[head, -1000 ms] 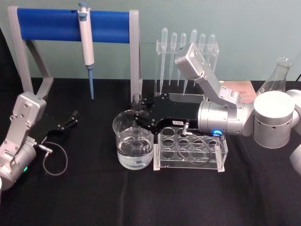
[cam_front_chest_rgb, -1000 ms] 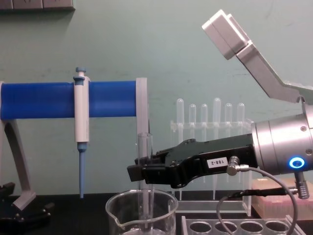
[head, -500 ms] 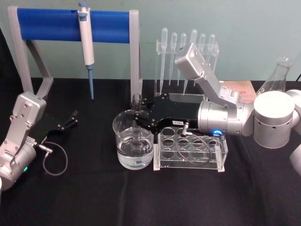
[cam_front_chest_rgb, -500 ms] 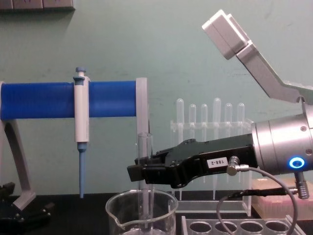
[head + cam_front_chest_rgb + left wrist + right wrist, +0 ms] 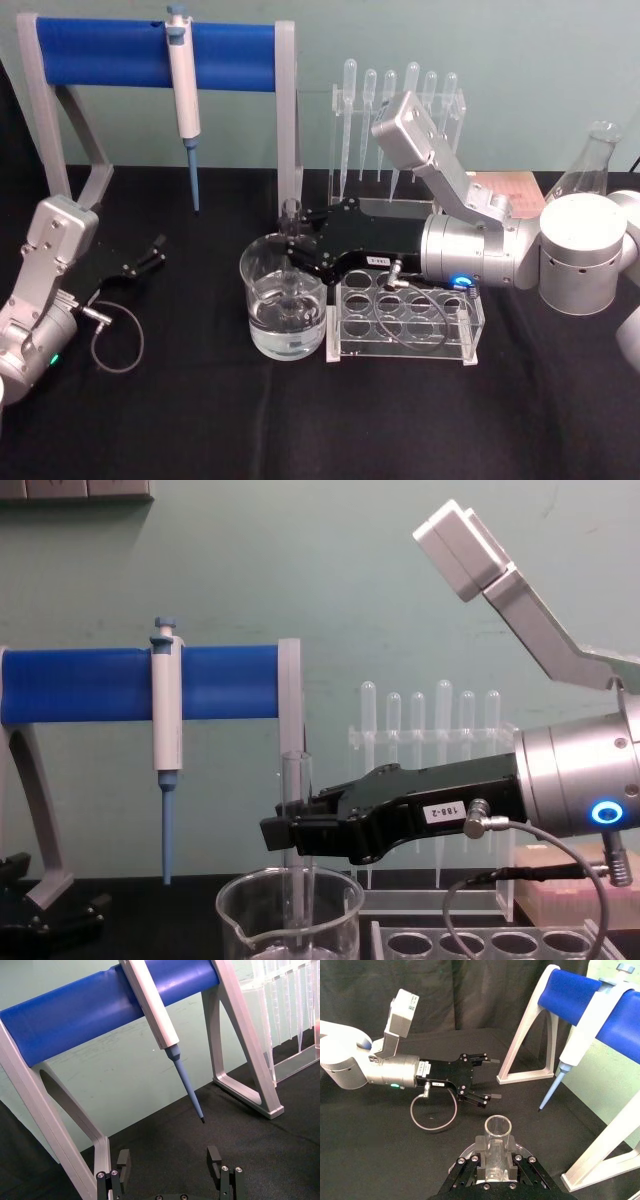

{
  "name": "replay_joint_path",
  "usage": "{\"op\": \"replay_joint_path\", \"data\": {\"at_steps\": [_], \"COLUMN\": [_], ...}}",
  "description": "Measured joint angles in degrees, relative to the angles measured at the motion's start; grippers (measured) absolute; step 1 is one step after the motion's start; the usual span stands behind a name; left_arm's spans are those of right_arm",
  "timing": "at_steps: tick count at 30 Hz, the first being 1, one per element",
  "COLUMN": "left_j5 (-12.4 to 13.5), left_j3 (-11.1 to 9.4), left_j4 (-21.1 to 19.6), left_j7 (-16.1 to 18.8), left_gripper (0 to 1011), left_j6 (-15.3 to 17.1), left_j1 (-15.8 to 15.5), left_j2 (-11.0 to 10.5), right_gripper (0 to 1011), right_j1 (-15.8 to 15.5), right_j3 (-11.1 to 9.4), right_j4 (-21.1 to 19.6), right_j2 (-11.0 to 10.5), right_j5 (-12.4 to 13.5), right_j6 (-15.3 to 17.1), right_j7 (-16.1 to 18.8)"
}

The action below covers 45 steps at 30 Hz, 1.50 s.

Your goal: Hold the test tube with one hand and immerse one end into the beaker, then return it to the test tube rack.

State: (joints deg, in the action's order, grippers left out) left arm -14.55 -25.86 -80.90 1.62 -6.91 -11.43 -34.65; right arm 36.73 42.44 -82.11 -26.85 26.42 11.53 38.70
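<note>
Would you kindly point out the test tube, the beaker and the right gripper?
test tube (image 5: 294,775), chest view, wall above gripper
beaker (image 5: 265,322), head view, front wall
right gripper (image 5: 282,832), chest view, between fingertips

A black surface (image 5: 200,420) is occupied near its middle by a beaker (image 5: 262,300) of clear liquid, with a clear rack (image 5: 400,348) set just beside it on the right. Farther back, a blue-barred stand (image 5: 100,55), a pipette holder (image 5: 337,150) and a flask (image 5: 590,160) are stood.

- Laboratory bench.
- Glass beaker (image 5: 258,292) under fingers (image 5: 288,832) of right gripper (image 5: 292,243); tube rack (image 5: 400,347) just beside.
- Pipette (image 5: 183,90), dropper stand (image 5: 336,140), conical flask (image 5: 590,165) beyond.
</note>
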Motion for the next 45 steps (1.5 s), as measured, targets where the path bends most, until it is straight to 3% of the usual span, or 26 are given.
{"op": "replay_joint_path", "data": {"at_steps": [45], "left_j5": [0.0], "left_j3": [0.0], "left_j4": [0.0], "left_j7": [0.0], "left_gripper": [1000], "left_j6": [0.0], "left_j1": [0.0], "left_j2": [0.0], "right_gripper": [225], "right_j1": [0.0], "right_j3": [0.0], "right_j4": [0.0], "right_j2": [0.0], "right_j5": [0.0], "right_j6": [0.0], "right_j7": [0.0]}}
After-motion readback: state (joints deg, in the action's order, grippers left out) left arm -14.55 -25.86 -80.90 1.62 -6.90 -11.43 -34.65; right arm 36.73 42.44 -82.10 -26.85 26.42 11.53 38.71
